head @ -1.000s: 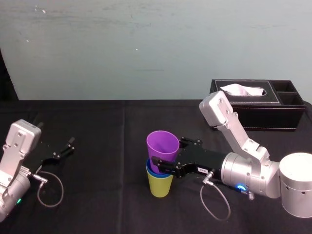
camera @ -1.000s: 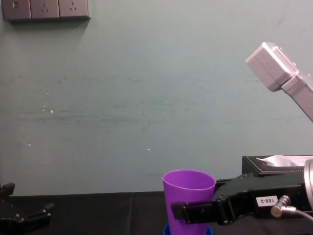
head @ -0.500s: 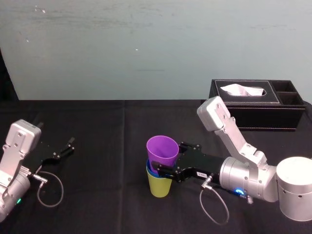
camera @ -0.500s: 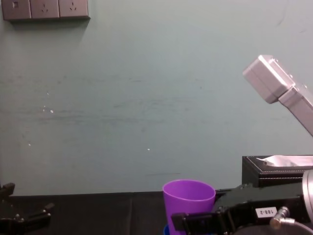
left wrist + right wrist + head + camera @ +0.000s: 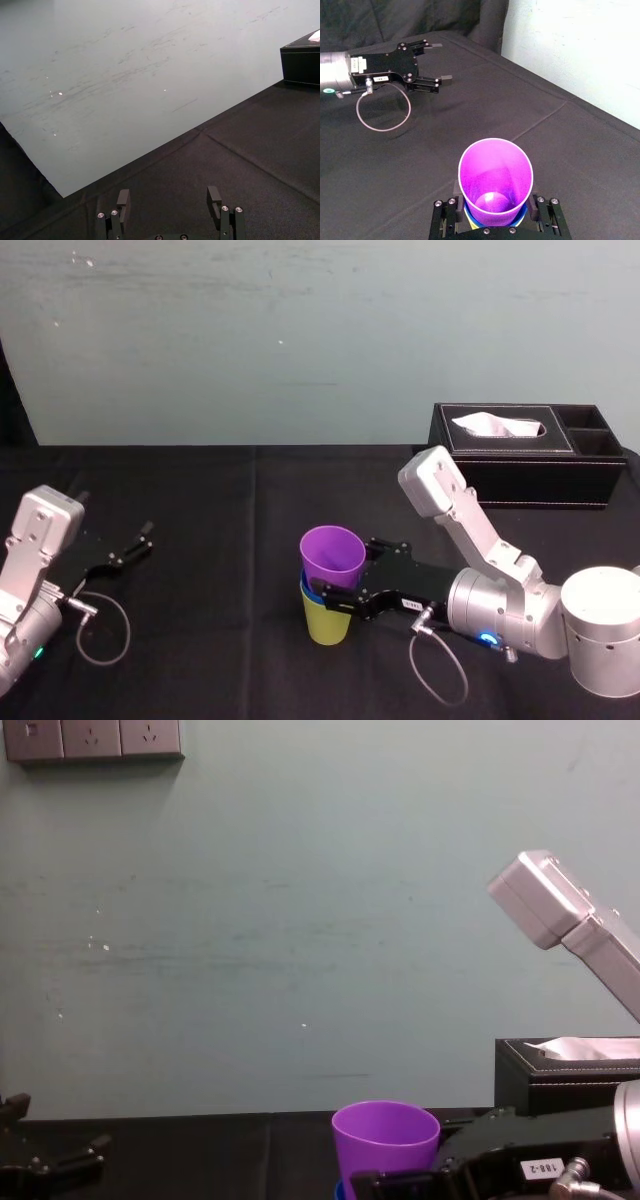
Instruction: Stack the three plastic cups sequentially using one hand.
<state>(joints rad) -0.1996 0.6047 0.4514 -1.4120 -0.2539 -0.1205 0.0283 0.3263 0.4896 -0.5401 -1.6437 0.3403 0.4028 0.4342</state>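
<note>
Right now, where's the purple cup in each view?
Head: purple cup mid-frame, left of the tissue box.
Chest: bottom edge, just right of centre.
Right wrist: between the fingers of the right gripper, mouth facing camera.
Left wrist: aimed elsewhere, along the wall.
Landmark: tissue box, seen in head, chest, left wrist.

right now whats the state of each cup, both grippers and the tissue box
purple cup: upright, nested in the blue cup, gripped
blue cup: nested in the yellow-green cup, rim showing
yellow-green cup: upright, bottom of stack
right gripper: shut on purple cup
left gripper: open, parked
tissue box: tissue poking out
</note>
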